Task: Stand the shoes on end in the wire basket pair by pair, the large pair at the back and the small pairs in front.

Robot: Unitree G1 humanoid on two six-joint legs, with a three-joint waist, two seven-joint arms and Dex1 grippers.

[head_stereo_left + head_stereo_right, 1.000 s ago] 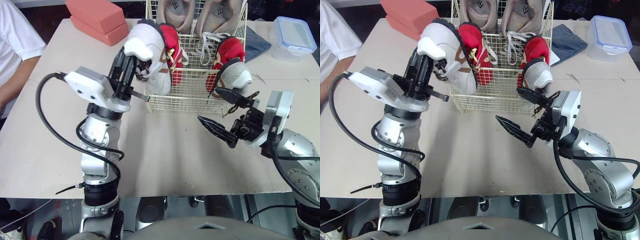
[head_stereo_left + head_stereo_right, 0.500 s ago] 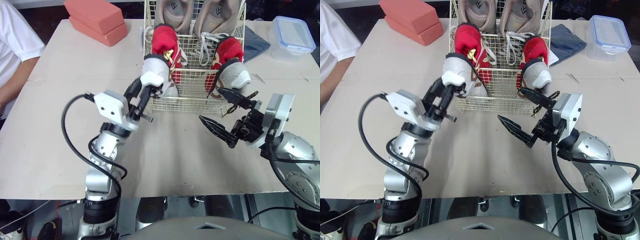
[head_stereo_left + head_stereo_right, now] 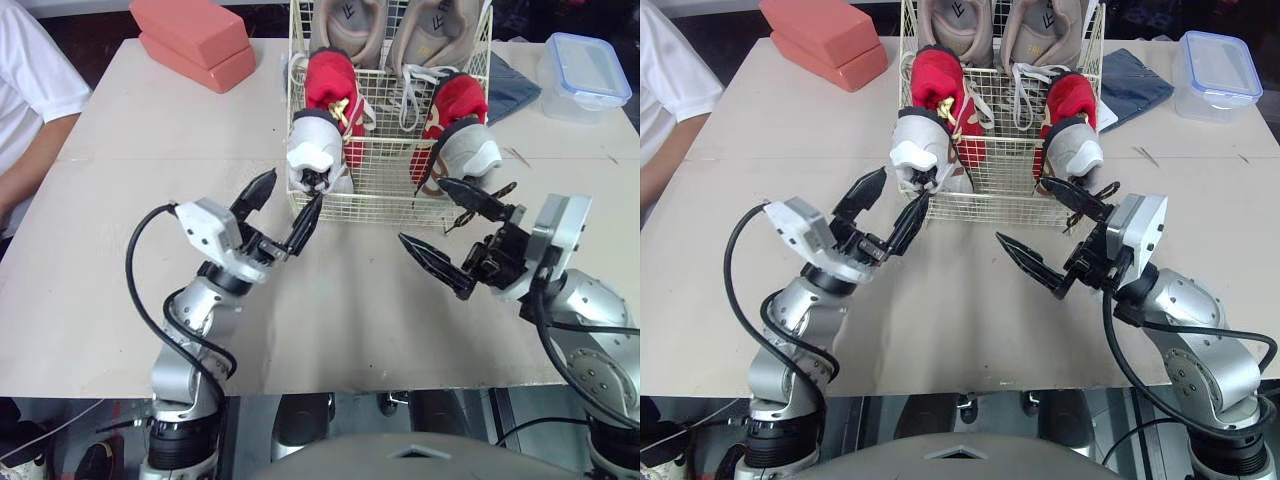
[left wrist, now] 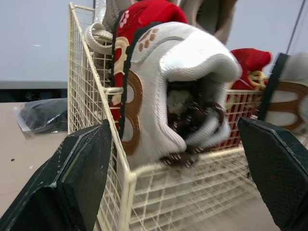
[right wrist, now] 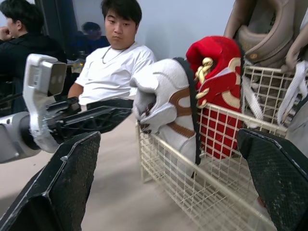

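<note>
In the head view I see my left pincer (image 3: 290, 195) and right pincer (image 3: 425, 212) wide open and empty before the cream wire basket (image 3: 375, 200), where red-and-white small shoes (image 3: 318, 140) stand on end in front of cropped beige large shoes (image 3: 345, 25); in the left wrist view one small shoe hides most of the other, and the right wrist view cuts off the beige pair.
</note>
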